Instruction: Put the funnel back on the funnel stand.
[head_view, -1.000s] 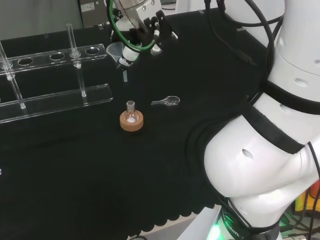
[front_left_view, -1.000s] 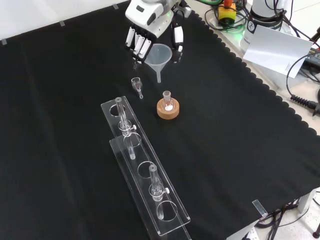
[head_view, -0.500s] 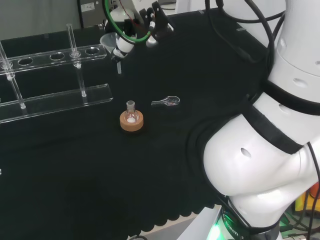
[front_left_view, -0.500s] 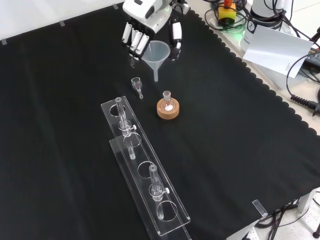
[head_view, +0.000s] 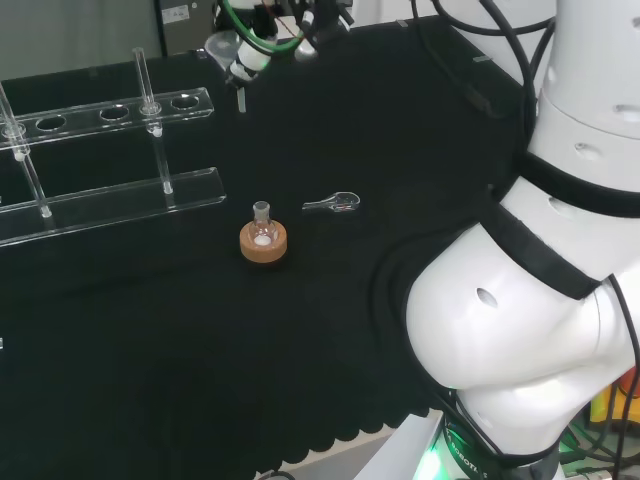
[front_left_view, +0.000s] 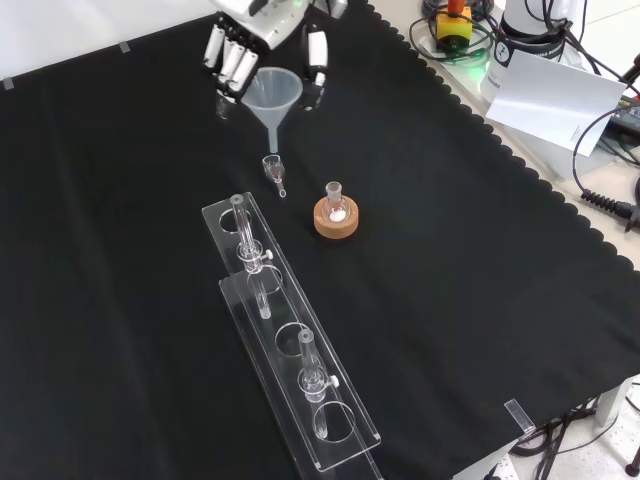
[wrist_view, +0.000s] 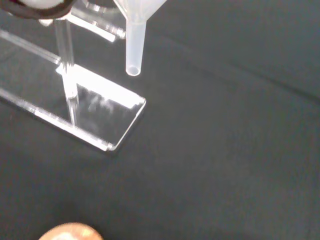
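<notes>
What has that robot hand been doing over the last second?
The hand, holding the funnel, has carried it up and to the left in the front view, toward the clear stand. The flask on its cork ring and the small scoop stayed put.

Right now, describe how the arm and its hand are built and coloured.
The arm is glossy white, made of rounded bulbous links separated by black bands, with small grey dimples and black cables running alongside. A green light glows at its base. The hand is black and white, with white finger segments on dark joints, and a green cable loops at the wrist.
</notes>
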